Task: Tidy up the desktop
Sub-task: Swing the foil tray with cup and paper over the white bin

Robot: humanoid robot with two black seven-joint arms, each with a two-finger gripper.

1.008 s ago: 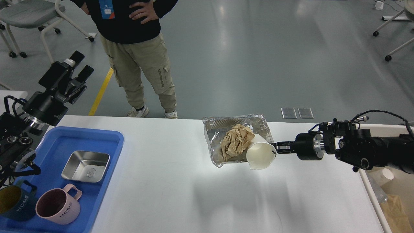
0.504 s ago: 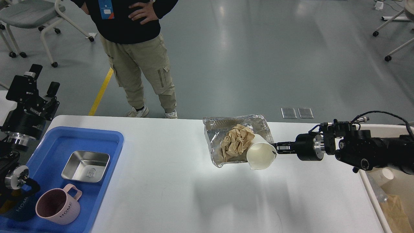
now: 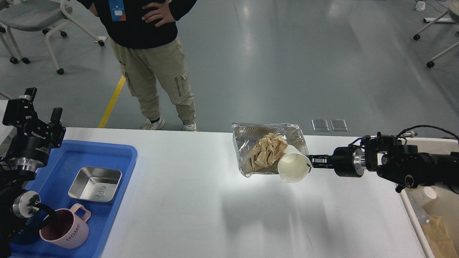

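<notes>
Right gripper [image 3: 310, 165] holds white paper cup [image 3: 292, 167] at foil tray.
Fingers clamped on cup rim (mouth tipped toward camera); foil tray [image 3: 269, 148] with crumpled brown paper [image 3: 267, 152] is held up with the cup above the desktop [image 3: 186, 204]. Left gripper [image 3: 30, 104] spread apart, empty, above blue tray [image 3: 118, 179].

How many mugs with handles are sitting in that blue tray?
1 for sure: the pink mug at the near end of the blue tray. A darker shape beside it, behind the robot's left arm, may be a second mug, but it is mostly hidden.
</notes>
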